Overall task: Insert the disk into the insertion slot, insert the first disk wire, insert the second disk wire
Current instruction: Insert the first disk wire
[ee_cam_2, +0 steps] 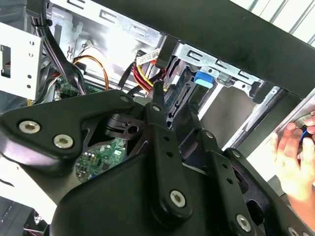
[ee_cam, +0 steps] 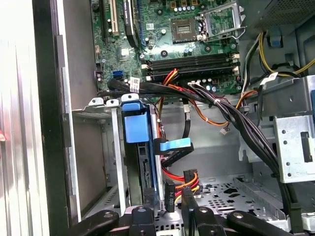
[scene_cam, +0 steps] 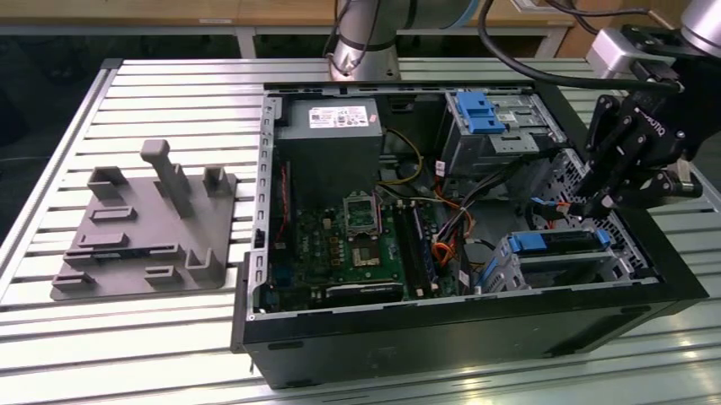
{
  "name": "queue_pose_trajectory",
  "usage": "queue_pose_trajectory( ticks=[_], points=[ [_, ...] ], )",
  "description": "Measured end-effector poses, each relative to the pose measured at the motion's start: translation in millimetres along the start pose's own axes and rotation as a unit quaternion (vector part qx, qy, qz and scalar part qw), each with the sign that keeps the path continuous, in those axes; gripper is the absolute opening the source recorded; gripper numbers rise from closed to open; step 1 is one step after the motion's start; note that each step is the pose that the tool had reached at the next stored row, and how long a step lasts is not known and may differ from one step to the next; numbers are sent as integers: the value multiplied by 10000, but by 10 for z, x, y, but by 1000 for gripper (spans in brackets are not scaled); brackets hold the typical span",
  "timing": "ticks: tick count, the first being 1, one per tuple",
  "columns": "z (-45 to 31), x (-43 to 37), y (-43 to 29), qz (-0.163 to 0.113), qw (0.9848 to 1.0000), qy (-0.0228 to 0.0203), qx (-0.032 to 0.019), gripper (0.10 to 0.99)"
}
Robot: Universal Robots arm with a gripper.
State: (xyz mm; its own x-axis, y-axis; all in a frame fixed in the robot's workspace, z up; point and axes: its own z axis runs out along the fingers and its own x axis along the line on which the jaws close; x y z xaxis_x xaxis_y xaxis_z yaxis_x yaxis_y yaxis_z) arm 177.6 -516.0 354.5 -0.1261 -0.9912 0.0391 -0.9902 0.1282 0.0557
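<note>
Slatted metal bench (scene_cam: 169, 337) bearing an open black computer case (scene_cam: 451, 337).
Inside, at the exterior view's right, the low silver perforated drive cage (scene_cam: 507, 268) holds the flat hard drive (scene_cam: 558, 243), framed by its bright blue plastic carrier rail and sitting fully in. The black pincer (scene_cam: 593, 205) hangs just above it; its fingers are partly apart.
</note>
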Motion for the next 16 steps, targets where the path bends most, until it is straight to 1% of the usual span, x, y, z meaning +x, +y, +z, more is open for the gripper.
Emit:
queue_pose_trajectory(
  ticks=[7, 16],
  points=[
    [27, -4, -1, 8, 10000, 0, -4, 353],
    [72, -12, -3, 9, 10000, 17, -9, 353]
  ],
)
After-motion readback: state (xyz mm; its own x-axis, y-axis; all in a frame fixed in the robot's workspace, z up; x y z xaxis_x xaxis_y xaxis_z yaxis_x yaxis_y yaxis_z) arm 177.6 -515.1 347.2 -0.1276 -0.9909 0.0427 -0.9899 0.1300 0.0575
